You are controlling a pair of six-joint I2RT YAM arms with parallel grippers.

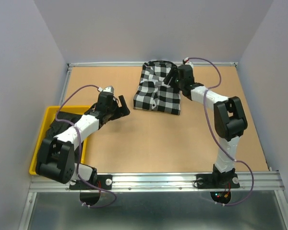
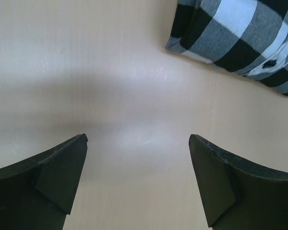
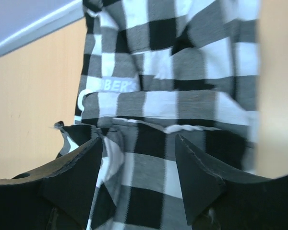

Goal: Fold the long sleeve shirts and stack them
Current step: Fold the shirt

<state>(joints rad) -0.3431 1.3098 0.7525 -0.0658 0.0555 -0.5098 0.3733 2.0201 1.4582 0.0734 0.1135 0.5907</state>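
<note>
While left fingers (image 2: pixel 57 177) gape wide over table (image 2: pixel 134 86), right fingers (image 3: pixel 201 172) parted above check shirt (image 1: pixel 157 91), lengthwise near-to-far.

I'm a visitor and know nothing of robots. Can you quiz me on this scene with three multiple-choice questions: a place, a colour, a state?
1. Where does the checked shirt lie?
A) far middle of the table
B) near left corner
C) hanging off the right edge

2. What colour is the bin at the left?
A) red
B) yellow
C) blue

3. How does the left gripper stand?
A) shut on a shirt
B) shut, empty
C) open over bare table

Answers: 1 A, the top view shows it folded at the far side. 2 B, its rim is plainly yellow. 3 C, its jaws stand wide apart with only table between.
</note>
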